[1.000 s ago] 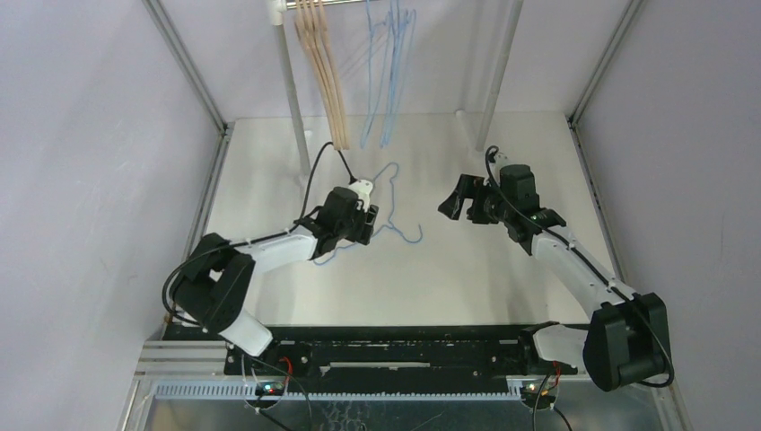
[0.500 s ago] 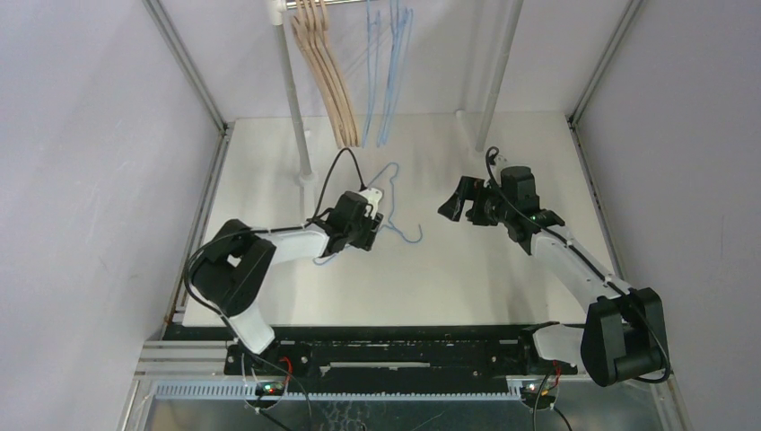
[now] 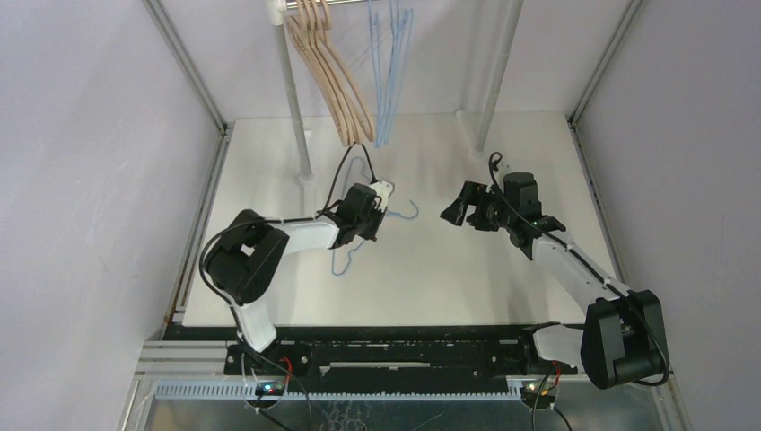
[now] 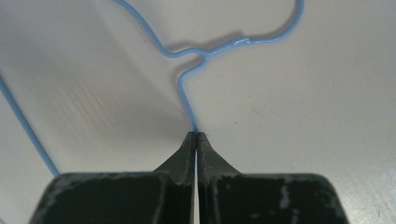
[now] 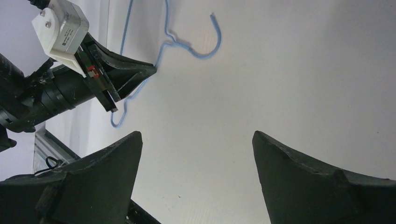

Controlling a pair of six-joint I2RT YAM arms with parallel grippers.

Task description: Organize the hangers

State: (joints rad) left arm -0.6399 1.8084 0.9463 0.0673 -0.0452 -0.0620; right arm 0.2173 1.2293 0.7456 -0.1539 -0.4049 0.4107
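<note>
My left end effector [image 4: 196, 135] has snapped together since a second ago and now pinches the thin blue wire hanger [image 4: 224, 45] on the straight run just below its twisted neck. The hanger has swung round on the matte white desk [image 3: 467, 278], its hook toward my right arm. My right end effector [image 5: 196, 135] hovers nearby, dark fingers wide apart, holding nothing. Farther back, thick tan wooden hangers [image 3: 336, 90] and slim hanging wire hangers [image 3: 388, 81] dangle beside a silver post [image 3: 294, 108].
</note>
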